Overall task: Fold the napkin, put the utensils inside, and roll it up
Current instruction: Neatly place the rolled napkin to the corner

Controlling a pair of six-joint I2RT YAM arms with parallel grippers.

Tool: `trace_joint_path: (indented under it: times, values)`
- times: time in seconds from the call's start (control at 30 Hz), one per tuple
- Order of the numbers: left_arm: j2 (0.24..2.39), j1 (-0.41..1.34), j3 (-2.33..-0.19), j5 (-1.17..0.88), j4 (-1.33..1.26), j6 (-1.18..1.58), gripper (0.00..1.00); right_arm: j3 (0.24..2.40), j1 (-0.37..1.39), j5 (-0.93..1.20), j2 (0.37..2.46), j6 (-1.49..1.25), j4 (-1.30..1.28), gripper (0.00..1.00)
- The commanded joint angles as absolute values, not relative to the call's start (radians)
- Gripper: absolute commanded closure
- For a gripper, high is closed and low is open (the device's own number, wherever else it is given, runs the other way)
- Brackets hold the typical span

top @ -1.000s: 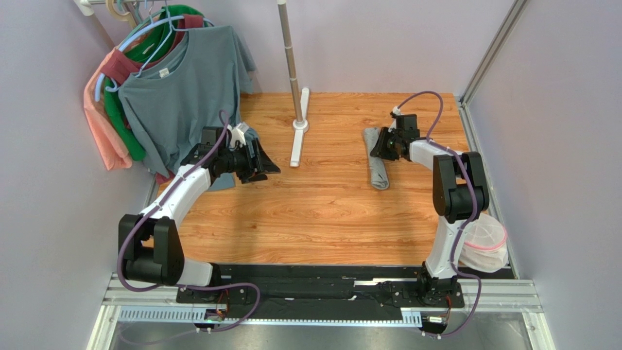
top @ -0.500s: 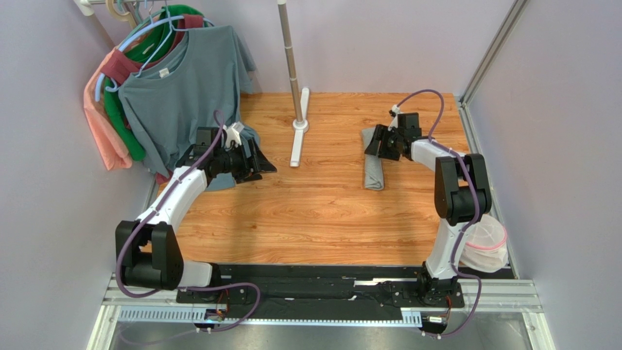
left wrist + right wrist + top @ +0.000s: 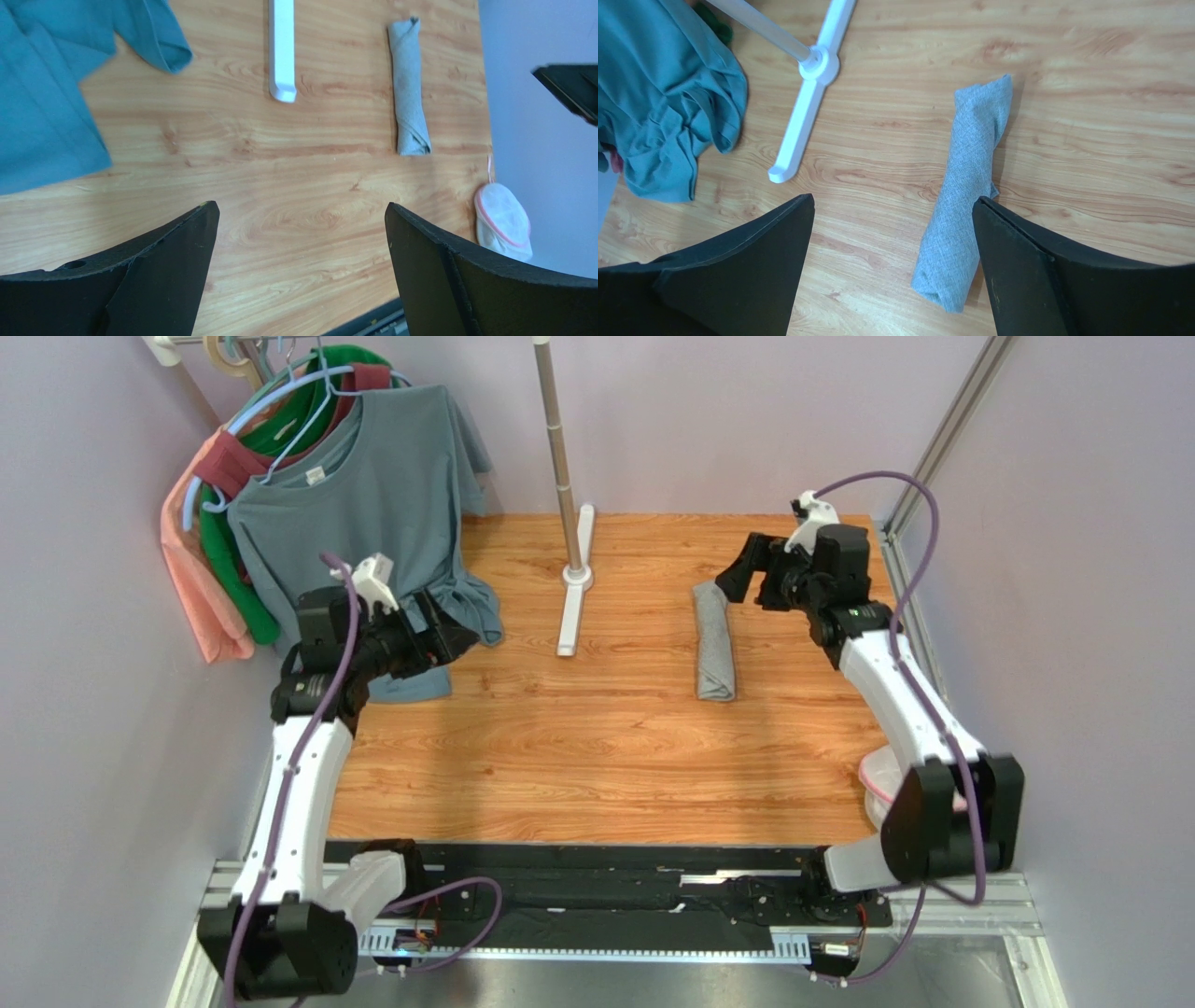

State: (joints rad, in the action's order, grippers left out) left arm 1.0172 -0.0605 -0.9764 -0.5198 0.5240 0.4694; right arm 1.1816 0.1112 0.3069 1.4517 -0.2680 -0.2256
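Note:
The grey napkin [image 3: 716, 641] lies rolled into a slim tube on the wooden table, right of centre, and shows as a napkin roll [image 3: 409, 87] in the left wrist view. The utensils show in no view. My right gripper [image 3: 751, 577] hangs open above the roll's far end, apart from it. In its own view the napkin [image 3: 966, 196] lies below, next to the right finger, and the right gripper [image 3: 892, 203] holds nothing. My left gripper [image 3: 446, 634] is raised at the left by the hanging shirt. Seen from its wrist, the left gripper [image 3: 300, 210] is open and empty over bare wood.
A white stand [image 3: 575, 588] with a metal pole rises at the back centre. Shirts on hangers [image 3: 351, 518] hang at the back left, one hem reaching the table. A white mesh pouch with a pink rim [image 3: 502, 220] lies at the right edge. Walls close both sides.
The right gripper has let go of the napkin roll, opened wide and lifted up and back to the right. The left arm has risen and pulled back left, opening further.

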Motion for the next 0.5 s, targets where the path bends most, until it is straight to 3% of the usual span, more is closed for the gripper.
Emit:
trace_joint_path:
  times: [0.0,0.3,0.47]
  values:
    - [0.862,-0.09,-1.02,-0.425,0.568,0.405,0.04,1.079,0.123,0.193,1.202,-0.249,-0.285,0.13]
    - [0.537,-0.089,-0.927,-0.261,0.551,0.331,0.02,0.766,0.161,-0.069,0.769,-0.238,-0.285,0.13]
    - [0.437,-0.091,-0.861,-0.215,0.572,0.328,0.01,0.745,0.161,-0.132,0.706,-0.256,-0.294,0.13]
